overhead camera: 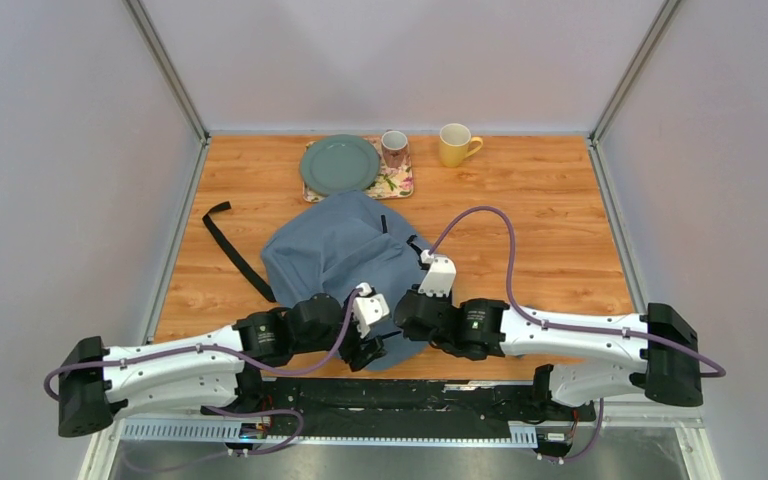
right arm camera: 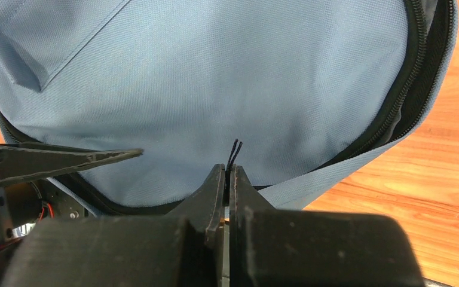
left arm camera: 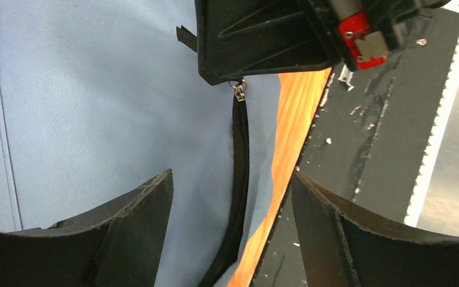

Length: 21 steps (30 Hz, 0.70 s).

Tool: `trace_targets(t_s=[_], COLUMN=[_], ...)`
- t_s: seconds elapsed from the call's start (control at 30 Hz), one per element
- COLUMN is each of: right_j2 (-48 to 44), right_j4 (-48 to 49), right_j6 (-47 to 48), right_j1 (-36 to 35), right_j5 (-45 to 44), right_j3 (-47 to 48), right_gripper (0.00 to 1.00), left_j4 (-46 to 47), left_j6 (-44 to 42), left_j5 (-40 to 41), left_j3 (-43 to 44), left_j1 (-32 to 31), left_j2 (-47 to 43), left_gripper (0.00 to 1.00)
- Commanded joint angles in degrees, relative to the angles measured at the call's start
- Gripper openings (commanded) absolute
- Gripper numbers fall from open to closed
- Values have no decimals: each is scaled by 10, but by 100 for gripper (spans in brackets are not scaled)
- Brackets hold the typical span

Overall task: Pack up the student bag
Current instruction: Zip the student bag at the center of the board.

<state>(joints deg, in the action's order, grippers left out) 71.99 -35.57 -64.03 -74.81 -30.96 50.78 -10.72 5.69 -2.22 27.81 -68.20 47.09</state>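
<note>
— Now, where do we see the student bag [overhead camera: 335,250]?
— Lying on the tabletop [overhead camera: 560,220], just ahead of both arms. We have the right pincer [right arm camera: 228,179] clamped on its zipper pull [right arm camera: 234,149]; the left pincer [left arm camera: 230,174] gapes wide over the zipper [left arm camera: 239,155].

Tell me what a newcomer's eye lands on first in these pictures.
The grey-blue student bag sprawls across the middle of the wooden table. At its near edge the right hand is shut on the zipper pull, while the left hand hangs open over the zipper. A yellow mug stands out at the far edge.
</note>
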Motion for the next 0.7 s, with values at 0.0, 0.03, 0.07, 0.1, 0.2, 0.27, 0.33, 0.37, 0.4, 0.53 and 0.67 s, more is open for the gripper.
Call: trace_targets(t_s=[0.0, 0.03, 0.07, 0.1, 0.2, 0.27, 0.33, 0.37, 0.4, 0.53, 0.67], right_j2=[-20, -22, -25, -27, -31, -34, -39, -42, -52, -81, -96], right_j4=[24, 27, 29, 30, 27, 24, 21, 22, 21, 24, 25], right_j6=[-14, -13, -14, -15, -20, -28, -31, -33, -36, -27, 0], right_j1=[2, 2, 2, 3, 3, 7, 20, 26, 32, 63, 95], right_j5=[-11, -10, -8, -8, -16, -25, -25, -27, -28, -31, -25], right_j3=[-5, -7, -9, -12, -20, -31, -46, -52, -58, -78, -84], right_gripper=[0, 0, 0, 0, 0, 0, 0, 0, 0, 0, 0], left_j4=[76, 78, 83, 84, 69, 60, 47, 38, 33, 4, -46], left_j6=[-36, -34, -31, -27, 4, 19, 40, 48, 63, 101, 127], left_j5=[21, 39, 41, 42, 48, 47, 44, 42, 42, 56, 74], left_j3=[0, 0, -2, -2, -6, -16, -35, -44, -62, -108, -134], left_j1=[-17, -20, -25, -26, -29, -29, -29, -29, -30, -31, -31], left_j2=[39, 53, 59, 63, 76, 70, 50, 40, 16, -61, -132], left_gripper=[74, 69, 53, 46, 17, 3, 0, 0, 0, 0, 0])
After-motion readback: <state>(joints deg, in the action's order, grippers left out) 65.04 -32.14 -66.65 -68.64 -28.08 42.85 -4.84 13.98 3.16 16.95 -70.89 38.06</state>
